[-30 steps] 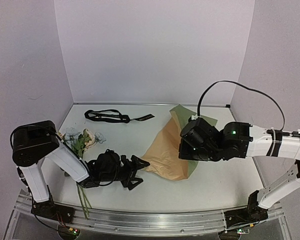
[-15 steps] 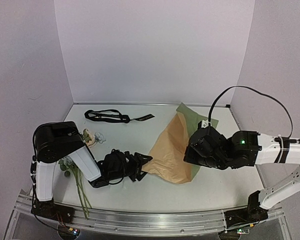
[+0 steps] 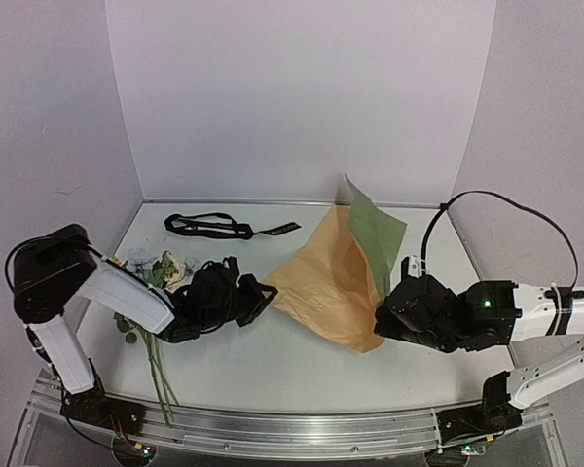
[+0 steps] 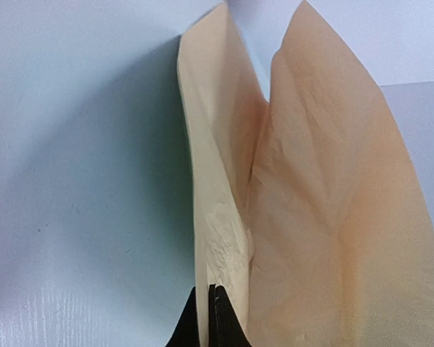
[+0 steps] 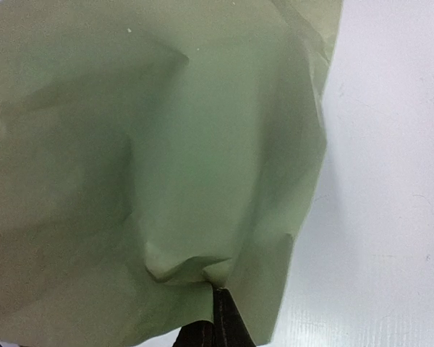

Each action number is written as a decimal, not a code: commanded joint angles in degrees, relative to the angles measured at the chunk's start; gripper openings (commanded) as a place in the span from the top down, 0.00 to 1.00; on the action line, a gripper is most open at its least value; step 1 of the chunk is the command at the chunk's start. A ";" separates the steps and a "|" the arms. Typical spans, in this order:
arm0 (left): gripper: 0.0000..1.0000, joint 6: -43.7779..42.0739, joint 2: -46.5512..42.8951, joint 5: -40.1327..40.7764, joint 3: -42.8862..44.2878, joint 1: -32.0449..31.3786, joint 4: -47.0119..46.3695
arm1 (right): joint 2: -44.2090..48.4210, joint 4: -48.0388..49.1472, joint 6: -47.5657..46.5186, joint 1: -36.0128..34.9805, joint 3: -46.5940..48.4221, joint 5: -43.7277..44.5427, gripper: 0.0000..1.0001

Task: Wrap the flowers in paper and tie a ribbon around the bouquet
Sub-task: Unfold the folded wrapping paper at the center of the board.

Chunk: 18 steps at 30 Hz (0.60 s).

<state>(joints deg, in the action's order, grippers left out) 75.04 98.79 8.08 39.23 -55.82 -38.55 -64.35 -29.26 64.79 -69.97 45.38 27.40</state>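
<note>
We hold the paper (image 3: pixel 326 282) mid-frame, left gripper (image 3: pixel 263 292) clamped on its left edge, right gripper (image 3: pixel 382 326) clamped on its lower-right corner; the flowers (image 3: pixel 161 274) lie lower left, stems pointing to the bottom edge, nearer our left arm.

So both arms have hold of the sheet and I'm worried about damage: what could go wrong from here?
1. Tearing or slipping: the left jaws and right jaws each pinch only a thin bit of the paper, which hangs creased between them. Pulling apart could rip it or slip it free.
2. The flowers lie right by the left arm, stems passing under it. A sweep of that arm could drag or crush them.
</note>
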 commanded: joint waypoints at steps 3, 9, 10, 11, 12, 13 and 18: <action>1.00 -25.78 -13.55 13.41 5.43 -3.04 18.32 | 3.65 3.17 1.11 -2.75 -6.00 5.89 1.00; 1.00 -32.63 -18.41 16.68 6.56 -5.40 25.61 | 3.32 3.98 3.74 -5.35 -9.51 8.71 1.00; 1.00 -32.95 -19.18 17.06 6.16 -5.65 26.52 | 2.83 4.43 4.20 -5.82 -9.96 9.08 1.00; 1.00 -33.01 -20.20 17.66 5.76 -5.81 27.64 | 2.38 4.90 4.56 -6.25 -10.38 9.29 0.99; 1.00 -32.94 -21.16 18.22 5.20 -5.92 28.73 | 2.10 5.16 4.78 -6.63 -10.79 9.70 0.96; 1.00 -32.75 -22.18 18.66 4.66 -5.97 29.92 | 2.00 5.21 4.88 -7.05 -11.18 10.12 0.92; 1.00 -32.27 -27.28 19.48 1.26 -5.93 34.15 | 3.96 0.29 2.86 -8.03 -11.93 12.17 0.52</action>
<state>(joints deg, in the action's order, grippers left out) 44.64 76.71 24.77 42.85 -61.60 -9.78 -61.89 -25.46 68.64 -77.20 33.56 35.12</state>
